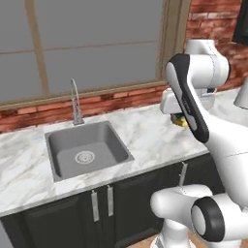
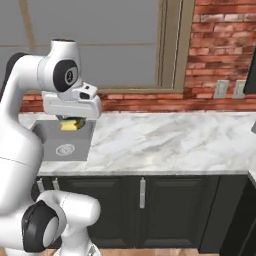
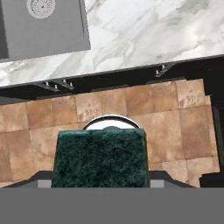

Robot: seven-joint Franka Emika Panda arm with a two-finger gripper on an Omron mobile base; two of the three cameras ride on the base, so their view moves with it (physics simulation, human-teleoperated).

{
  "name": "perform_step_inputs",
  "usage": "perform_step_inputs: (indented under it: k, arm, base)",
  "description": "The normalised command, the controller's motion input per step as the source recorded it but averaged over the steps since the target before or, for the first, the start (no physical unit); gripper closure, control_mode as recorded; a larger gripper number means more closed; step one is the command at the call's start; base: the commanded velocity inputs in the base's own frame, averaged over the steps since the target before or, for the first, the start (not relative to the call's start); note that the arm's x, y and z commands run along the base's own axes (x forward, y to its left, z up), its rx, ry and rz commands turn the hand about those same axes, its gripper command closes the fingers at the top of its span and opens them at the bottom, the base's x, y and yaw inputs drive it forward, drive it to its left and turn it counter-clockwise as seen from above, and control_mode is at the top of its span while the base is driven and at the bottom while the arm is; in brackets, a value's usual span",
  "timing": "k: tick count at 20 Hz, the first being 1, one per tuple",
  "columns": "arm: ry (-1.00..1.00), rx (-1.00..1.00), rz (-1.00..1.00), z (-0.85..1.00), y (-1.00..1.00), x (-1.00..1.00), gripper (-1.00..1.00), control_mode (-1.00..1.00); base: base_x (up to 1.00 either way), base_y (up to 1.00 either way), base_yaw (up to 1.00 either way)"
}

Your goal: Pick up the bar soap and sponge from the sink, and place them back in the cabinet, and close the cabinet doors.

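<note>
Now the gripper [image 2: 71, 123] has its jaws pinched on the sponge [image 2: 71, 124], carried above the floor in front of the counter; next, it likely needs lifting toward the cabinet shelf.

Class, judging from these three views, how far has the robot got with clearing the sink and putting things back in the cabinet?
Done: the sink holds nothing. In hand: the gripper holds the sponge above the floor in front of the counter. Left: shelving it and closing the doors. The soap's whereabouts cannot be told.
</note>
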Motion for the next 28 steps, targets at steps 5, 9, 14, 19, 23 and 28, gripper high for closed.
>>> perform_step_inputs:
  k: [5,9,14,19,23,28]
  arm:
    - [0.00,0.00,0.00,0.00,0.00,0.00,1.00,1.00]
    - [0.00,0.00,0.00,0.00,0.00,0.00,1.00,1.00]
    - [0.00,0.00,0.00,0.00,0.00,0.00,1.00,1.00]
    - [0.00,0.00,0.00,0.00,0.00,0.00,1.00,1.00]
    - [0.00,0.00,0.00,0.00,0.00,0.00,1.00,1.00]
    - [0.00,0.00,0.00,0.00,0.00,0.00,1.00,1.00]
  base:
    - [-0.33,-0.28,-0.60]
    - [-0.17,-0.14,-0.66]
    - [-0.17,-0.19,-0.65]
    - [-0.06,-0.15,-0.65]
    - [0.00,-0.11,-0.64]
    - [0.00,-0.03,-0.60]
